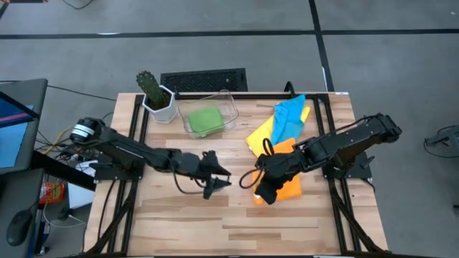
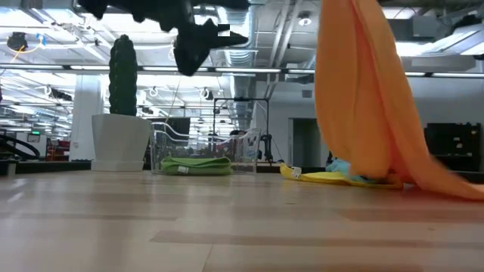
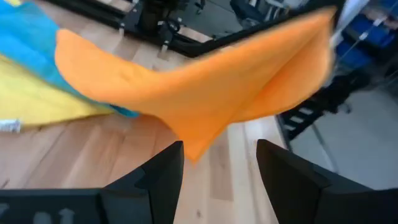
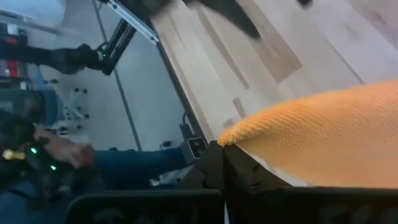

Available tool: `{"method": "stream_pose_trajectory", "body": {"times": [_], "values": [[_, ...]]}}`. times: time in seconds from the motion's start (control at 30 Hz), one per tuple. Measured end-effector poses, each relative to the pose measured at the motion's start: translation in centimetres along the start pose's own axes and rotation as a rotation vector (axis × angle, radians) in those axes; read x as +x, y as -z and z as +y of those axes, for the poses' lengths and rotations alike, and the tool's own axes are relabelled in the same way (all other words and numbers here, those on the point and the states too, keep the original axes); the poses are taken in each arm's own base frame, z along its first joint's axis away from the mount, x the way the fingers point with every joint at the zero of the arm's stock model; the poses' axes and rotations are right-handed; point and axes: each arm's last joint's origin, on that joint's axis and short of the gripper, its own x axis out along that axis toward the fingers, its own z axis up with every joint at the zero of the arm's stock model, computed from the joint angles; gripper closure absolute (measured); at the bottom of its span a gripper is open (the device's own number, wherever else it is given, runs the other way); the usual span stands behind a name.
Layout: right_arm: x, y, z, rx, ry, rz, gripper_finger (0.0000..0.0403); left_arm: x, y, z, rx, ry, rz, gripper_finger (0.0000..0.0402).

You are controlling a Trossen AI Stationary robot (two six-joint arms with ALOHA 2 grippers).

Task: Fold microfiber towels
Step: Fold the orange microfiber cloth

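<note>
Right wrist view shows the right hand [image 4: 222, 163] pinched together on a corner of the orange towel [image 4: 323, 137], which it holds up above the table [image 1: 186, 215] so the cloth hangs in a long drape, its lower end trailing onto the yellow towel [image 2: 336, 178] and light blue towel [image 1: 290, 118]. Facing it, the left hand [image 3: 219, 163] hovers with fingers apart just short of the hanging edge. One risk is a missed grab as the loose edge swings. Another is the trailing end dragging the pile along. Farther back, the green towel [image 1: 205, 120] lies folded in the clear bin [image 1: 231, 107] beside a potted cactus [image 1: 152, 89].
</note>
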Motion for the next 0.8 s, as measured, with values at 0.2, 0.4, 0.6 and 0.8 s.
{"method": "stream_pose_trajectory", "body": {"times": [0.2,0.4,0.6,0.8], "values": [[-0.6,-0.7,0.4,0.003,-0.061,-0.051,0.0389,3.5,2.5,-0.5,0.117,-0.079,0.039,0.0206],[-0.7,-1.2,0.4,0.006,-0.08,-0.081,0.0388,6.1,3.2,-1.4,0.124,-0.035,0.057,0.0206],[-0.8,-1.5,0.5,-0.027,-0.091,-0.114,0.0388,6.5,2.6,-1.7,0.203,-0.042,0.029,0.0206],[-0.9,-1.8,0.8,-0.045,-0.127,-0.145,0.0387,7.2,3.6,-1.1,0.238,-0.076,0.051,0.0206]]}}
